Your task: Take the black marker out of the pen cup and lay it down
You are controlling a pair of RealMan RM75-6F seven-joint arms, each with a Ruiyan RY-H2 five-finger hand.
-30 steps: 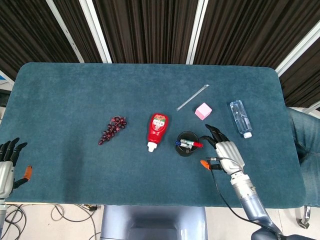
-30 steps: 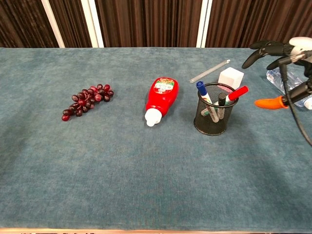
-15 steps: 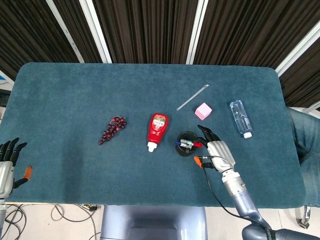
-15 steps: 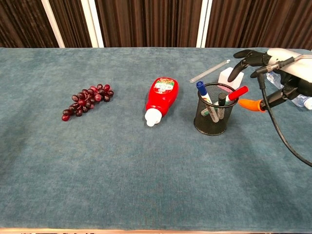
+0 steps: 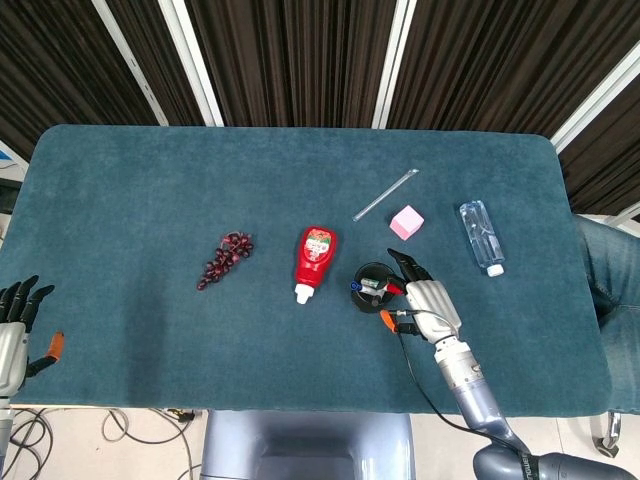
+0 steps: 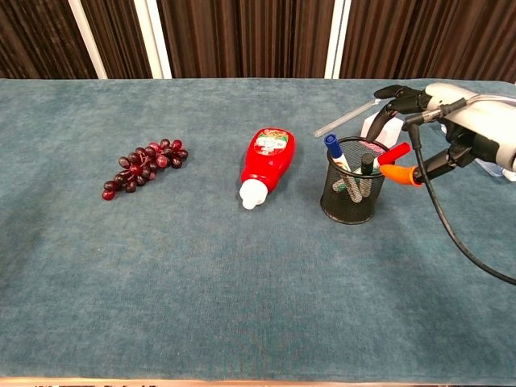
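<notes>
A black mesh pen cup (image 6: 353, 193) (image 5: 372, 287) stands right of centre on the table. In it stand a black marker (image 6: 367, 164), a blue-capped marker (image 6: 333, 149) and a red-capped marker (image 6: 392, 152). My right hand (image 6: 439, 121) (image 5: 424, 302) hovers at the cup's right rim, fingers spread over the markers, its orange thumb tip beside the red cap. It holds nothing. My left hand (image 5: 18, 335) hovers open above the table's near left edge, seen only in the head view.
A red ketchup bottle (image 6: 267, 162) lies left of the cup, with a bunch of dark grapes (image 6: 141, 162) further left. Behind the cup are a pink cube (image 5: 406, 222), a clear straw (image 5: 385, 195) and a water bottle (image 5: 480, 237).
My right hand has moved left from beside the cup until its fingers reach over the rim. The markers and my left hand have not moved.
</notes>
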